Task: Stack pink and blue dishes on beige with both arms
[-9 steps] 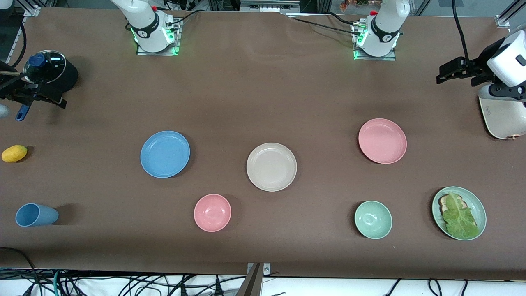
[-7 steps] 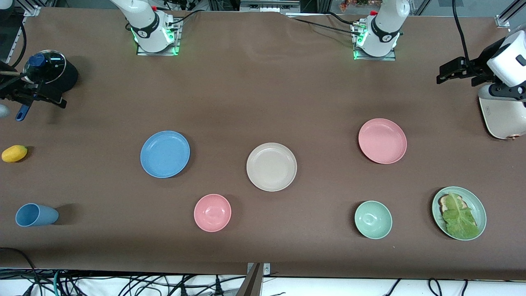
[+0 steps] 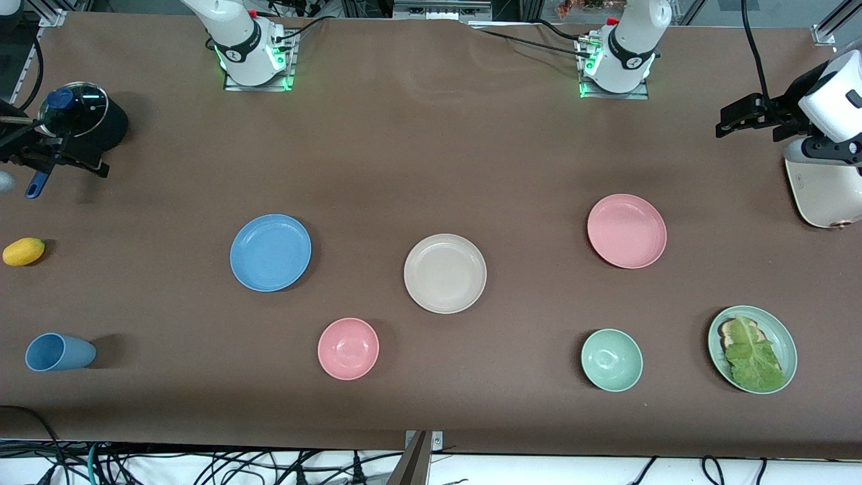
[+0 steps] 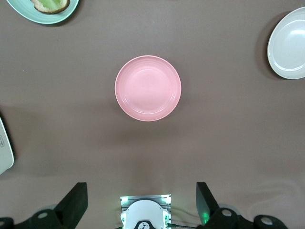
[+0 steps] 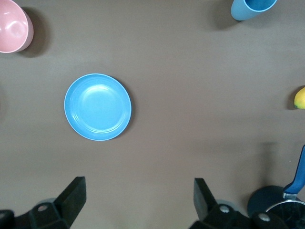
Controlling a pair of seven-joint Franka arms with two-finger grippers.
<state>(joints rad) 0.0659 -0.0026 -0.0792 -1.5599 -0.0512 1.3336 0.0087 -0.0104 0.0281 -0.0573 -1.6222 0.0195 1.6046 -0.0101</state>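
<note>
The beige plate (image 3: 445, 273) lies mid-table. The blue plate (image 3: 271, 252) lies beside it toward the right arm's end, and the pink plate (image 3: 627, 231) toward the left arm's end. All three are apart and bare. My left gripper (image 4: 141, 188) hangs open high above the table, over the stretch between its base (image 3: 616, 67) and the pink plate (image 4: 147, 88). My right gripper (image 5: 139, 183) hangs just as high and open, with the blue plate (image 5: 97, 107) below it. Nothing is between either pair of fingers.
A pink bowl (image 3: 348, 348), a green bowl (image 3: 611, 360) and a green plate with lettuce on toast (image 3: 752, 349) sit nearer the front camera. A blue cup (image 3: 59, 352), a lemon (image 3: 23, 251) and a lidded pot (image 3: 81, 118) are at the right arm's end. A white appliance (image 3: 825, 195) is at the left arm's end.
</note>
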